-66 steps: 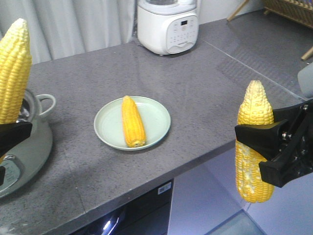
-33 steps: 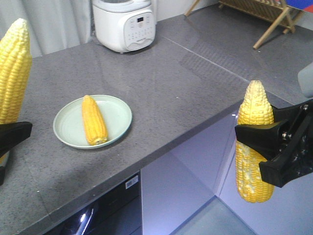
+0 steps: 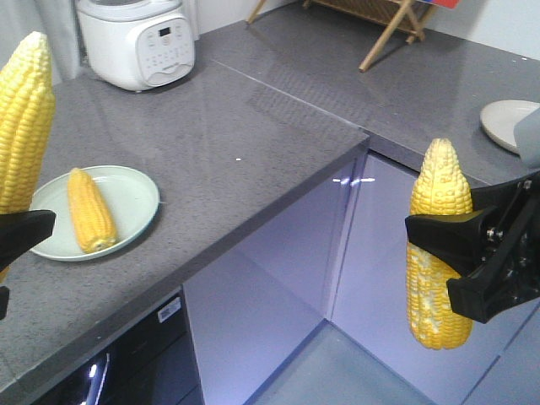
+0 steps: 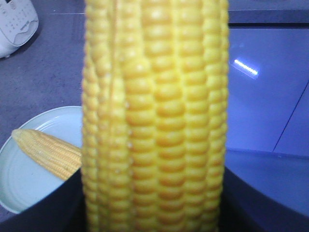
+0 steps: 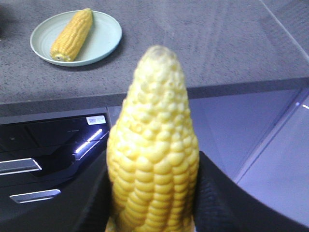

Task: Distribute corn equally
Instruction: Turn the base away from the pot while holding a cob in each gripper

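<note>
Hold firm — left gripper [image 3: 12, 229] clamps one cob [image 3: 25, 118] near the green plate [image 3: 135, 196], right gripper [image 3: 439, 263] a pale-patched cob [image 3: 440, 187] well off it; I'd lay each flat.

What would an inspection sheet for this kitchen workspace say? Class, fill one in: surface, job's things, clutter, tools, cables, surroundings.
Surface: grey counter, running round a corner.
Job's things: plated cob lying on the green plate; left cob and right cob both upright in the air; the right cob has pale patches.
Clutter: white cooker at the back; second plate at the far right, cut off by the frame.
Tools: left tool shut on the left cob; right tool shut on the right cob.
Cables: nothing seen.
Surroundings: wooden stand on the back of the counter; dark appliance beneath it.
</note>
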